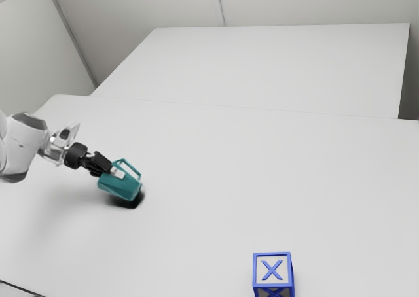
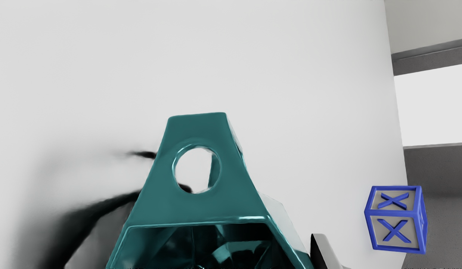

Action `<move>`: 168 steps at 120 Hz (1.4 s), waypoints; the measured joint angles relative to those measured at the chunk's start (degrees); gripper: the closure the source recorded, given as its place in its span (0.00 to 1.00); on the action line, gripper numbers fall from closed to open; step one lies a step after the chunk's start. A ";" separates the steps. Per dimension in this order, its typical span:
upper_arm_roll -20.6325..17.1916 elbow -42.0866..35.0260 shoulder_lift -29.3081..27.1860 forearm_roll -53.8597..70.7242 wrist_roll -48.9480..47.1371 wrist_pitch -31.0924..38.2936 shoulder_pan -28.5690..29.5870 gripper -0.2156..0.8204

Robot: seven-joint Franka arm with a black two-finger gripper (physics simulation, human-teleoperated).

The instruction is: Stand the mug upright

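Observation:
At the exterior view's left, the gripper [image 1: 103,168] reaches down to the teal mug [image 1: 119,186], and a pale fingertip lies against the mug's side. The mug leans at a slant, its mouth end toward the gripper and its base end lower, near a dark shadow on the table. Its handle [image 1: 133,169] points up and away. From the wrist, my gripper [image 2: 214,256] has the mug [image 2: 197,207] between its fingers [image 2: 325,252], the mouth facing the camera and a round hole above it. The far finger is hidden.
A blue-edged cube with X marks [image 1: 272,271] stands on the table [image 1: 216,179], well apart from the mug, near the exterior view's bottom edge. Another pale surface [image 1: 262,68] lies beyond the table, with walls behind.

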 joint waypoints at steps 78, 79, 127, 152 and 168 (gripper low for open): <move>-10.64 9.86 -8.49 35.91 -10.51 19.64 -16.22 0.96; -10.84 10.12 -8.18 36.58 -10.76 19.83 -16.20 0.96; -13.00 6.89 -5.84 52.30 -21.60 26.35 -19.16 0.96; -13.01 -0.07 -9.35 55.72 -26.15 32.82 -20.25 0.96; -12.93 -2.35 -9.39 56.32 -28.42 37.56 -20.49 0.96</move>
